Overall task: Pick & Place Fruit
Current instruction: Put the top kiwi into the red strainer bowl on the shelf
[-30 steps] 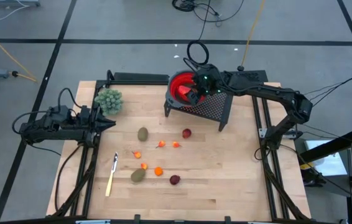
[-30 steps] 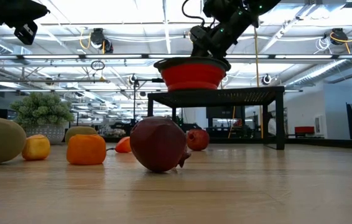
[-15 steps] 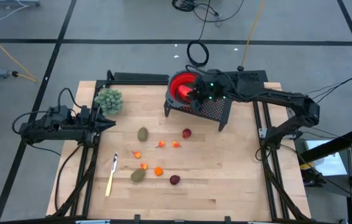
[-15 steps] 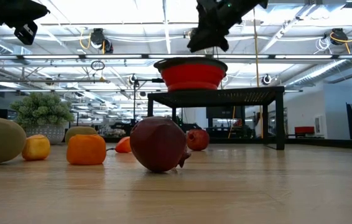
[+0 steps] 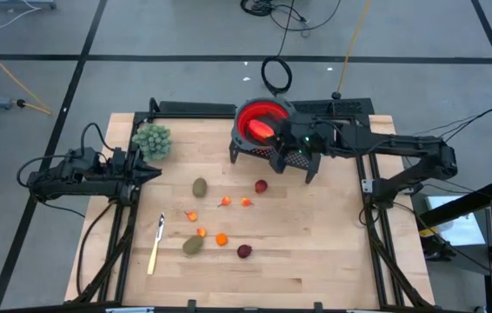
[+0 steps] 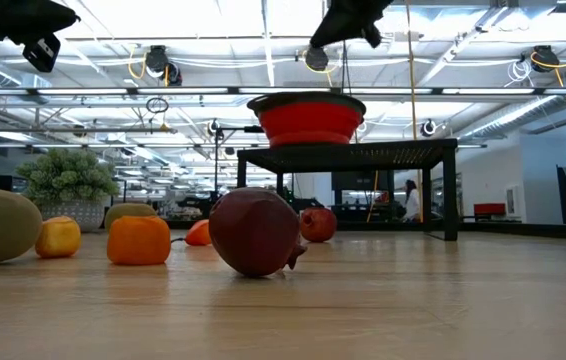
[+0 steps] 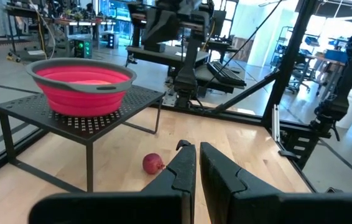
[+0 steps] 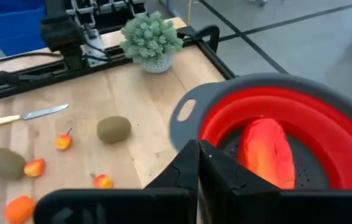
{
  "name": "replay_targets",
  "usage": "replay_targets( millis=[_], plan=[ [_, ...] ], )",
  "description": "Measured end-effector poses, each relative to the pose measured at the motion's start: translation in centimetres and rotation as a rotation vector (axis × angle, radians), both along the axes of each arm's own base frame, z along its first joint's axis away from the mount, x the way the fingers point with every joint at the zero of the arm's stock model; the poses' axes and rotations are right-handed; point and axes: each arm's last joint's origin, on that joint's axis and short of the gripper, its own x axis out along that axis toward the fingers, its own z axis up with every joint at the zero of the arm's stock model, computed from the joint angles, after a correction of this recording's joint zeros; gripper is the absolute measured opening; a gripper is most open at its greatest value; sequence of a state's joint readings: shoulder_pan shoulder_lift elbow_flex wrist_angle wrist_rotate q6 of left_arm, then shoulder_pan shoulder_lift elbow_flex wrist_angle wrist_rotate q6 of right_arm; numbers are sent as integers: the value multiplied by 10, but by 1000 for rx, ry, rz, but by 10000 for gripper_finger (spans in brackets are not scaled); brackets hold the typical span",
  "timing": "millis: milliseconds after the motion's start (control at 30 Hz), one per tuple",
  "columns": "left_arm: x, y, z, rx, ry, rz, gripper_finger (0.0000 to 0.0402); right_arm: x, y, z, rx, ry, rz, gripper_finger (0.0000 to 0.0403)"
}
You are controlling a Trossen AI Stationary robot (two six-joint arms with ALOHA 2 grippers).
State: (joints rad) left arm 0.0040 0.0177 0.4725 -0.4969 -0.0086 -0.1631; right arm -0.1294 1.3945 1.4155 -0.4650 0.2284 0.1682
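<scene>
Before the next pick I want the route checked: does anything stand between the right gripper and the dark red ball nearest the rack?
Nothing visible does. The right gripper hangs above the rack's near edge, and the dark red ball lies on bare table just in front of it.

- A robotics lab or workshop, in an open industrial hall.
- Ceiling trusses with bright strip lights overhead.
- Grey concrete floor marked with dark tape, cables trailing.
- Workbenches and metal equipment racks behind the wooden table.

1 mango, 2 kiwis, 2 dark red balls, 5 orange bits, 1 knife.
</scene>
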Motion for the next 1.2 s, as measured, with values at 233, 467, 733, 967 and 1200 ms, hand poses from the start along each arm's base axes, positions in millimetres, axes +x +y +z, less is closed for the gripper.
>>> replay_targets(
  millis=[233,467,733,967,1200],
  plan=[
    [0,0,0,-27,0,-8,21,-8,29,2,-11,-54,-28,1],
    [0,0,0,-54,1,-6,21,-28,64,-13,-6,-180,-53,1],
    [0,0,0,-93,0,-6,21,-67,88,-43,-4,-342,-62,0],
    [0,0,0,-113,1,-2,21,-107,82,-57,12,-397,-41,0],
    [19,0,5,-121,13,7,21,-149,70,-57,26,-482,113,0]
  ],
)
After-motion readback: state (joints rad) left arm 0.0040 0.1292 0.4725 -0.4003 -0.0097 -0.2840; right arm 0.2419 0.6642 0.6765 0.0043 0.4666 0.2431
